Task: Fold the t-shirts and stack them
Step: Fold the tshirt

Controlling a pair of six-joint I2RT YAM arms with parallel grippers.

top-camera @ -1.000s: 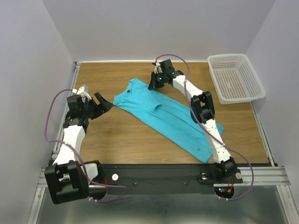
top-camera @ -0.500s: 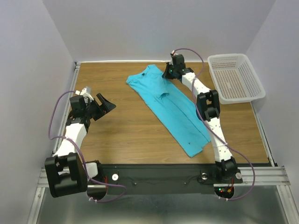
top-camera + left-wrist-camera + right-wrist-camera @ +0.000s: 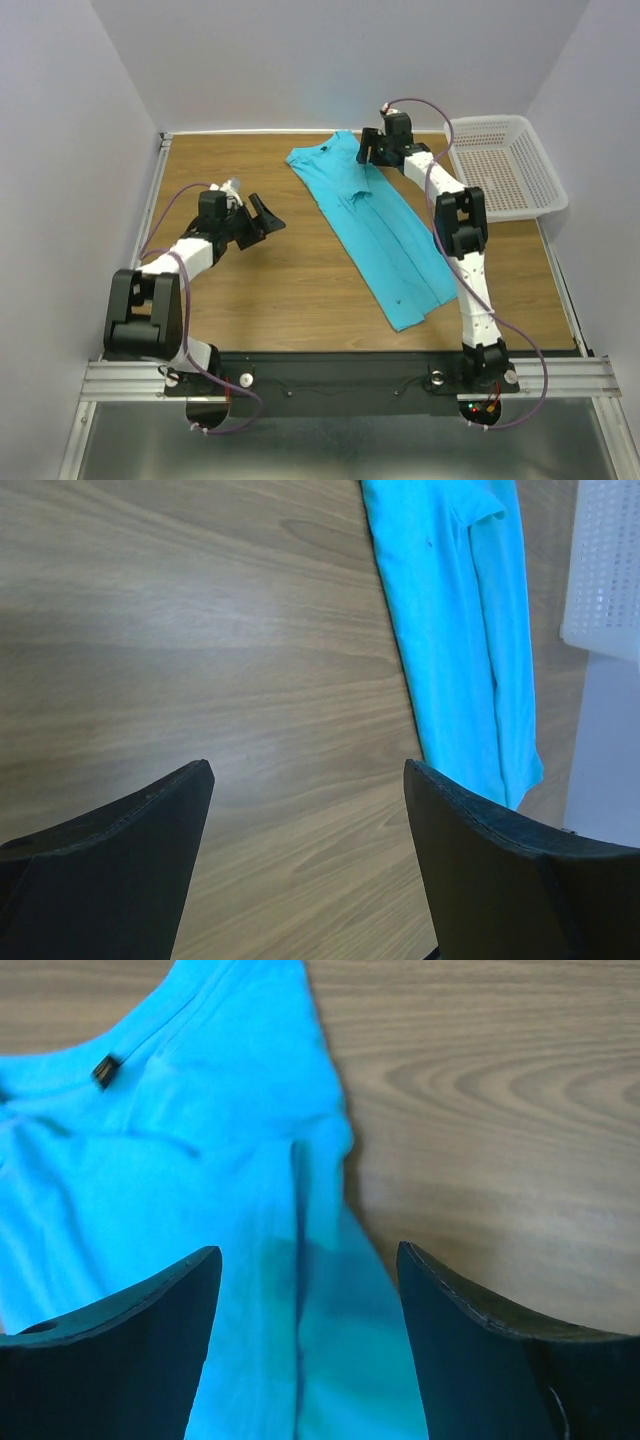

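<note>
One turquoise t-shirt (image 3: 385,235) lies flat and folded lengthwise into a long strip, running from the far middle of the table to the near right. Its round neck (image 3: 120,1050) points to the far side. My right gripper (image 3: 366,152) hovers open just over the shirt's shoulder end, its jaws standing apart above the fabric (image 3: 250,1210) with nothing pinched between them (image 3: 308,1250). My left gripper (image 3: 270,215) is open over bare wood to the left of the shirt, holding nothing (image 3: 305,770). In the left wrist view, the shirt's strip (image 3: 460,630) shows at the upper right.
A white perforated basket (image 3: 505,170) stands at the far right corner, and its wall (image 3: 605,570) shows in the left wrist view. The wooden table (image 3: 260,290) is walled on three sides. The arm bases sit along the near edge.
The right gripper carried the shirt's neck end toward the far right, then opened and let it go. The shirt now lies straighter. The left gripper moved right, toward the shirt.
</note>
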